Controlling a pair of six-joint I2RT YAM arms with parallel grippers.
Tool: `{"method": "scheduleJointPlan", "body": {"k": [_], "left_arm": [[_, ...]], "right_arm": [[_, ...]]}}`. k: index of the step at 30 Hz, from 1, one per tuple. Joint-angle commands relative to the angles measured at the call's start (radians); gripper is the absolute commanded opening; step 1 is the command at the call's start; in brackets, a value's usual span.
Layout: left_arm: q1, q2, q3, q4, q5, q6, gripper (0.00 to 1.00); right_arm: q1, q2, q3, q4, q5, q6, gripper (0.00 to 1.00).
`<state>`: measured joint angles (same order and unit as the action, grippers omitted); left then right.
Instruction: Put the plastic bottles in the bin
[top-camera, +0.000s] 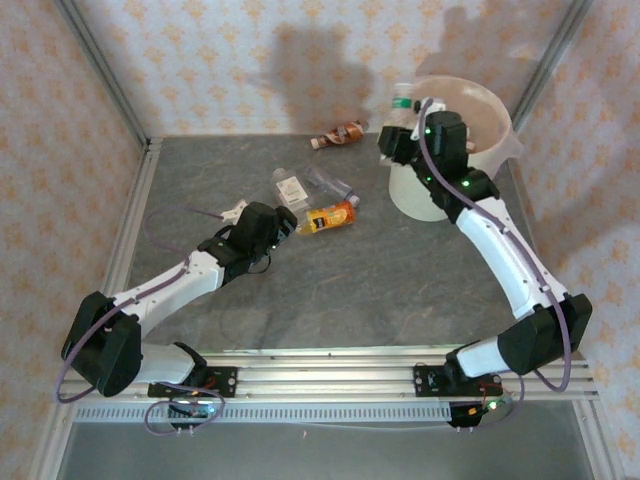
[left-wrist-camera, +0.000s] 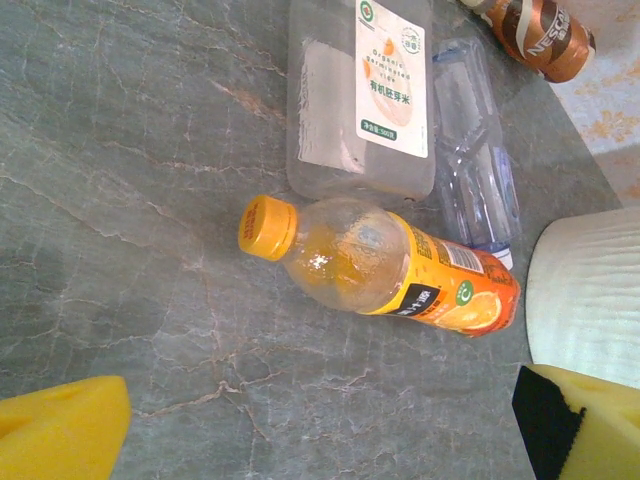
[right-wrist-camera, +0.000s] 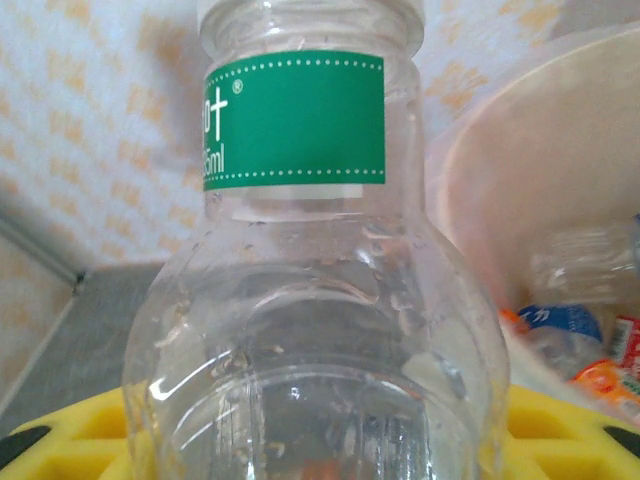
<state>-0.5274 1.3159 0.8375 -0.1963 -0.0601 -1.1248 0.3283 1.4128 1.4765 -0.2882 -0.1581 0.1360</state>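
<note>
My right gripper (top-camera: 398, 132) is shut on a clear plastic bottle with a green label (right-wrist-camera: 300, 300), held upright at the left rim of the cream bin (top-camera: 478, 112). Its yellow fingers (right-wrist-camera: 560, 430) flank the bottle's body. Several bottles (right-wrist-camera: 575, 325) lie inside the bin (right-wrist-camera: 520, 170). My left gripper (top-camera: 283, 222) is open and empty, low over the table just short of an orange-labelled bottle (left-wrist-camera: 390, 265) lying on its side. Beyond that lie a flat clear bottle with a white label (left-wrist-camera: 365, 95), a crumpled clear one (left-wrist-camera: 478, 160) and a brown one (left-wrist-camera: 535, 35).
The brown bottle (top-camera: 340, 133) lies near the back wall. The flat clear bottle (top-camera: 290, 186), crumpled bottle (top-camera: 330, 183) and orange bottle (top-camera: 330, 216) cluster mid-table, left of the bin. The bin's ribbed wall (left-wrist-camera: 585, 290) stands to the right of the left gripper. Metal frame posts edge the table.
</note>
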Motion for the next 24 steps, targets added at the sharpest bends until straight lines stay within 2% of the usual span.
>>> {"method": "scheduleJointPlan", "body": {"k": [1,11,17,24], "left_arm": [[0.009,-0.036,-0.027,-0.024,-0.039,0.005,1.0],[0.009,-0.045,-0.031,-0.029,-0.044,0.005,1.0],[0.009,-0.065,-0.038,-0.049,-0.054,0.011,1.0],[0.008,-0.098,-0.057,-0.065,-0.078,0.011,1.0]], "right_arm": [[-0.068,0.011,0.083,0.076,-0.05,0.076,0.49],[-0.233,0.212,0.341,-0.069,-0.096,-0.017,0.5],[-0.324,0.339,0.468,-0.206,-0.312,-0.159,0.51],[-0.349,0.429,0.552,-0.375,-0.413,-0.29,0.53]]}}
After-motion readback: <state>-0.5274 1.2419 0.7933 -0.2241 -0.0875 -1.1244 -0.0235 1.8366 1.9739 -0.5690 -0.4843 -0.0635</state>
